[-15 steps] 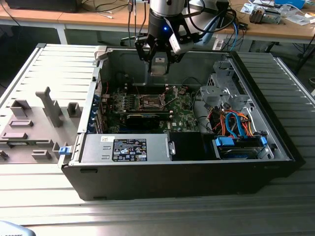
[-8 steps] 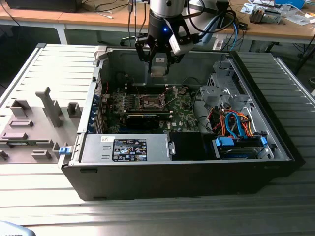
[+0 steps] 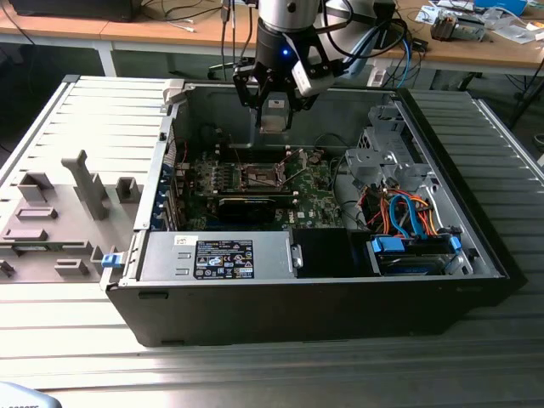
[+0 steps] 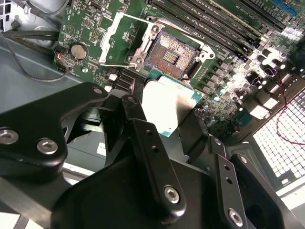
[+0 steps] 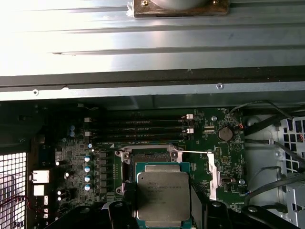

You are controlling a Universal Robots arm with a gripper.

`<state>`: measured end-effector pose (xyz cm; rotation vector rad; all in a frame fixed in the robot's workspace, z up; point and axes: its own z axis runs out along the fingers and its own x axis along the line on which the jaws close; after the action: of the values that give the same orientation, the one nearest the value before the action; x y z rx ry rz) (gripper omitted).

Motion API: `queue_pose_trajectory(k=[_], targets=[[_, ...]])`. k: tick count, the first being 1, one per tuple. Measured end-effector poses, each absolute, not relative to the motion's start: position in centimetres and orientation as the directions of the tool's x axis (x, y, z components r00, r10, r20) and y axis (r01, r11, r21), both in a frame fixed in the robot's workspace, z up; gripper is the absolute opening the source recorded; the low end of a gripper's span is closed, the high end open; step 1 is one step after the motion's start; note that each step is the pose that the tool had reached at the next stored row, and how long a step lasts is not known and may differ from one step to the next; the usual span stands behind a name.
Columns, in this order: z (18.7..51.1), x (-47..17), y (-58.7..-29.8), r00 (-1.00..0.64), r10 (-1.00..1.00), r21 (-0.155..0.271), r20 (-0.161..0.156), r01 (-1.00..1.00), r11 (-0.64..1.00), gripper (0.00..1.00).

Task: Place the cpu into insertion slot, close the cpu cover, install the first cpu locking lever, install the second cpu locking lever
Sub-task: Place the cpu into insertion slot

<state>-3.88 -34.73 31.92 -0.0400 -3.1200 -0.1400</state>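
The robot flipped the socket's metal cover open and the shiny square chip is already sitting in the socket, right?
Not quite. The cpu cover is flipped open, but the cpu is not in the insertion slot. The gripper holds it above the board, and the slot's contacts lie bare. The second wrist view shows this.

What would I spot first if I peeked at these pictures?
The black gripper hangs over the open computer case, pinching the shiny cpu. Down on the green board, the slot lies bare, with its cover swung open beside it.
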Motion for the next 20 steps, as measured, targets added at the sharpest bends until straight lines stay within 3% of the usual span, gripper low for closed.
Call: queue_pose_trajectory(k=[20], targets=[[31.81,-3.88,-34.73,-0.995,0.099,0.089,0.019,0.101,0.991,0.54]])
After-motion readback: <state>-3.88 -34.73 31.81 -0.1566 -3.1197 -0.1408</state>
